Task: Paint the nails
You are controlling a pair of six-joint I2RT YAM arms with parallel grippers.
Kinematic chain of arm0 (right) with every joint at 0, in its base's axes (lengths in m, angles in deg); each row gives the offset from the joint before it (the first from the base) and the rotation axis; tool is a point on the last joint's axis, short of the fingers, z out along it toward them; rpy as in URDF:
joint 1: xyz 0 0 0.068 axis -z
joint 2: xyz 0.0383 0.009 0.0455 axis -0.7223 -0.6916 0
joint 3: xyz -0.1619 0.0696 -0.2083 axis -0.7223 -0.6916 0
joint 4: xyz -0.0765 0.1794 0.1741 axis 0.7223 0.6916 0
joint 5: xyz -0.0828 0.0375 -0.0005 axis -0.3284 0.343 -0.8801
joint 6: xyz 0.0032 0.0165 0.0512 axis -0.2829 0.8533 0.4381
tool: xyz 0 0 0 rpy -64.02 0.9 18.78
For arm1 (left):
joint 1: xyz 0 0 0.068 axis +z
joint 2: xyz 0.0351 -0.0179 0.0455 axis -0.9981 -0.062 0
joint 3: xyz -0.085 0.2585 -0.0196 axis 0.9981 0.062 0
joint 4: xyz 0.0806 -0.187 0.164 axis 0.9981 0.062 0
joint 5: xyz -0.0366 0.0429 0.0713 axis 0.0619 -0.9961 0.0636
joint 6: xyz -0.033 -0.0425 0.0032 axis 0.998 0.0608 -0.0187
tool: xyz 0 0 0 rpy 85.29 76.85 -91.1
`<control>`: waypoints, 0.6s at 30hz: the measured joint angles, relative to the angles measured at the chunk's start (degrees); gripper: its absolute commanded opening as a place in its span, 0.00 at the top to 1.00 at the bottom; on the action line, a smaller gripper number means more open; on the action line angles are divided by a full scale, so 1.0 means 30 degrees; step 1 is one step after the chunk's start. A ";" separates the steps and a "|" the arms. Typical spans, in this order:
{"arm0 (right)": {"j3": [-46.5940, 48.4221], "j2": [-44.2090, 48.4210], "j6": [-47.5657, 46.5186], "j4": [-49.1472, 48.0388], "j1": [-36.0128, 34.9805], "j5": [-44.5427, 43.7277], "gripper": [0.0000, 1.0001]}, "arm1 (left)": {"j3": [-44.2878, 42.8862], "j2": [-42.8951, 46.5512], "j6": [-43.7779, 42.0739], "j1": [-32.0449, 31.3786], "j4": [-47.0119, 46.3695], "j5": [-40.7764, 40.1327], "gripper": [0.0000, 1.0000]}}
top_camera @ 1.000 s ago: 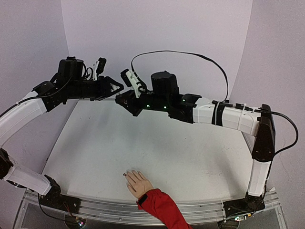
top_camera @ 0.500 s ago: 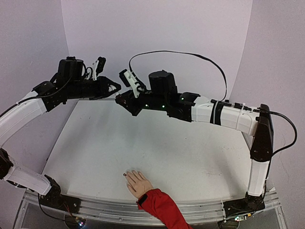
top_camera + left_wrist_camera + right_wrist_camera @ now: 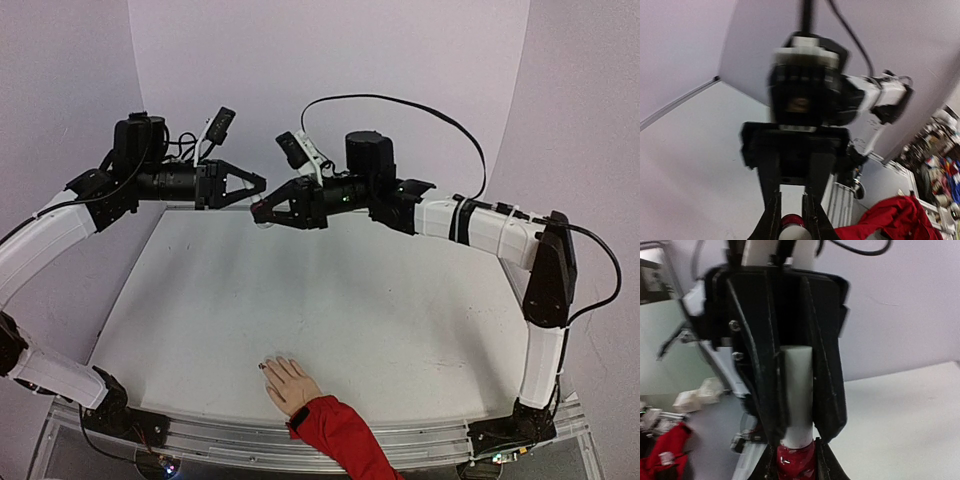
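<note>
Over the white surface [image 3: 300, 300], two arms meet.
The left hand [image 3: 791, 225] has just clamped the cap [image 3: 796, 390]; the right hand [image 3: 796, 462] grips the bottle [image 3: 792, 456]. I think opening comes next, and the nails [image 3: 268, 366] wait.

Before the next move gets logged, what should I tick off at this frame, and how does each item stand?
1. Right tool shut on the polish bottle: ok.
2. Left tool shut on the white cap: ok.
3. Cap seated on the bottle, not opened yet: ok.
4. Bottle and cap held in the air above the table: ok.
5. Mannequin hand lying at the table's near edge, apart from both tools: ok.
6. Which nails already carry polish: cannot tell, too small in the top view.
</note>
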 measured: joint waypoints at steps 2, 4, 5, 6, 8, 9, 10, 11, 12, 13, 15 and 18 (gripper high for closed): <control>0.0102 -0.0197 0.2222 -0.1537 0.0226 0.3767 1.00 | -0.0066 0.0007 -0.0707 -0.0007 -0.0809 0.2958 1.00; 0.0219 -0.0335 0.4269 -0.3009 0.0036 0.6521 1.00 | -0.0233 0.0007 -0.1399 -0.0117 -0.1355 0.6142 1.00; 0.0219 -0.0335 0.4991 -0.3534 -0.0153 0.7424 1.00 | -0.0284 -0.0007 -0.1625 -0.0270 -0.1552 0.7293 1.00; 0.0211 -0.0328 0.5515 -0.4007 -0.0357 0.8123 1.00 | -0.0328 -0.0007 -0.1800 -0.0393 -0.1683 0.8094 1.00; 0.0058 -0.0262 0.6193 -0.4787 -0.0648 0.8808 1.00 | -0.0437 -0.0022 -0.2106 -0.0648 -0.1712 0.9515 1.00; -0.0131 -0.0160 0.6368 -0.5049 -0.0794 0.8867 1.00 | -0.0437 -0.0029 -0.2193 -0.0721 -0.1712 0.9938 1.00; -0.0364 -0.0036 0.6470 -0.5268 -0.0867 0.8867 1.00 | -0.0444 -0.0044 -0.2288 -0.0801 -0.1712 1.0142 1.00; -0.0627 0.0095 0.6499 -0.5464 -0.0874 0.8808 1.00 | -0.0444 -0.0051 -0.2346 -0.0845 -0.1705 1.0127 0.98; -0.0962 0.0240 0.6506 -0.5705 -0.0823 0.8655 1.00 | -0.0444 -0.0080 -0.2397 -0.0882 -0.1683 0.9967 0.92; -0.1311 0.0423 0.6448 -0.5865 -0.0750 0.8466 1.00 | -0.0444 -0.0102 -0.2419 -0.0889 -0.1661 0.9675 0.79; -0.2018 0.0780 0.6178 -0.6113 -0.0510 0.7810 1.00 | -0.0437 -0.0117 -0.2412 -0.0903 -0.1501 0.8816 0.51; -0.3118 0.1377 0.4954 -0.6309 0.0117 0.6783 1.00 | -0.0430 0.0073 -0.2157 -0.0772 -0.0816 0.7133 0.30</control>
